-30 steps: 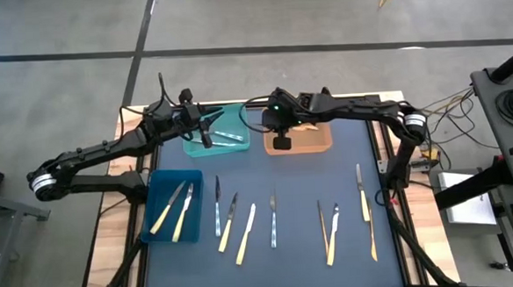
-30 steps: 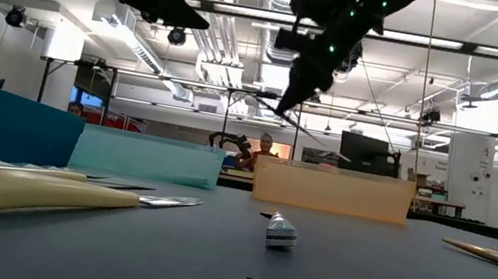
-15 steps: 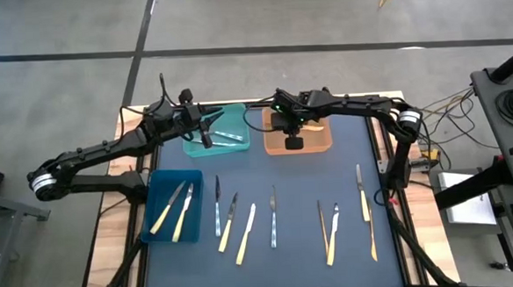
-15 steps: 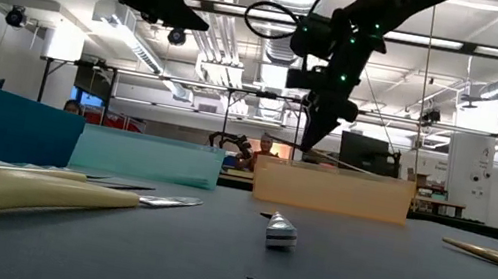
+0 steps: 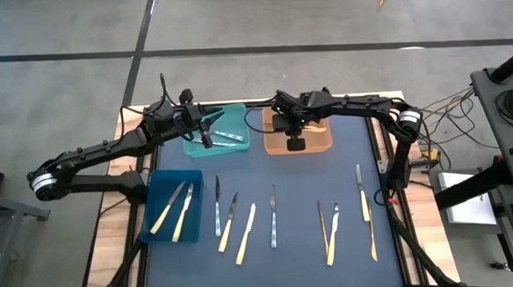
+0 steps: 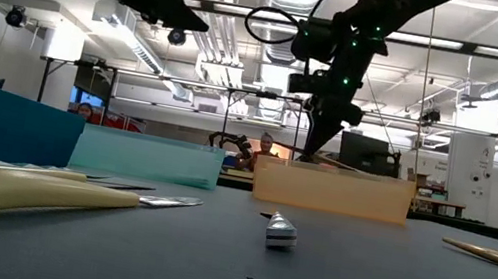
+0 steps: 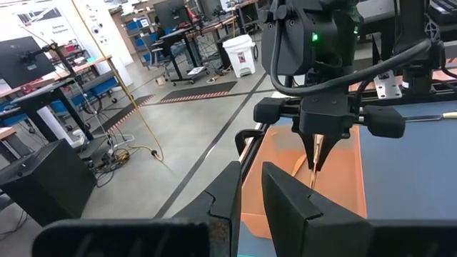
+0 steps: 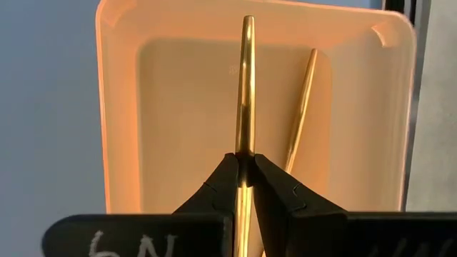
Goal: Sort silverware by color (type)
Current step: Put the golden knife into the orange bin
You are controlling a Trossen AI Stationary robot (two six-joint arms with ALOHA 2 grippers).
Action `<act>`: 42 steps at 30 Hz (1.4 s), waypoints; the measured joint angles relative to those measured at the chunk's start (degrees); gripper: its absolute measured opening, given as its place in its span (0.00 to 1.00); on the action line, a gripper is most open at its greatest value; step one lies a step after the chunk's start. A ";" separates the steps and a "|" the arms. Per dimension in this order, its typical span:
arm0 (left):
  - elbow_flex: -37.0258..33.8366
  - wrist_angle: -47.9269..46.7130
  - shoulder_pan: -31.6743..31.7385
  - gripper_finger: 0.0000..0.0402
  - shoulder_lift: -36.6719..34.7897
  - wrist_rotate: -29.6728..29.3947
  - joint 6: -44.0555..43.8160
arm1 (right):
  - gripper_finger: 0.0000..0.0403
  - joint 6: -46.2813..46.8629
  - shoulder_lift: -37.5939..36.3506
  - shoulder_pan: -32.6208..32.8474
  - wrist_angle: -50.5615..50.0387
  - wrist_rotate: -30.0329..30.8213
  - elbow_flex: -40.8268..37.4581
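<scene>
Teal plastic sits under your left gripper (image 5: 205, 133), which hangs over the teal bin (image 5: 231, 118) at about eleven o'clock on the table, its fingers nearly together with a thin gap and nothing visible between them; the grey pieces (image 5: 229, 136) already lie inside that bin. Moving right, your right gripper (image 8: 245, 158) is clamped on an orange-tan piece (image 8: 246, 78) directly above the orange bin (image 5: 325, 140) at roughly twelve o'clock. The step in hand looks like the drop-off of this piece. In the right wrist view its long axis runs straight out from the fingertips along the bin's length, with the far end close to the bin's far wall, and a second orange-tan piece (image 8: 301, 107) already rests on the bin floor just beside it, slightly angled. In the low view the held piece sits just above the bin's rim, near level. Your next move, as I judge it, calls for lowering a little and parting the fingers so it lands inside. After that, the pieces on the mat (image 5: 294, 185) from five to seven o'clock remain to be sorted, while two pale yellow ones (image 5: 174, 209) already lie in the blue bin (image 5: 153, 188).
</scene>
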 joint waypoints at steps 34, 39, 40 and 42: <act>0.00 0.00 0.01 0.10 0.12 0.00 -0.26 | 0.05 1.88 0.00 0.00 9.96 -1.51 -6.77; 0.00 0.04 0.02 0.10 0.26 0.00 -0.26 | 0.05 1.81 0.00 0.00 9.96 -1.50 -6.77; 0.00 0.02 0.02 0.10 0.26 0.00 -0.26 | 0.05 1.77 0.00 0.00 9.96 -1.49 -6.77; 0.00 0.02 0.02 0.10 0.26 0.00 -0.26 | 0.05 1.77 0.00 0.00 9.96 -1.51 -6.77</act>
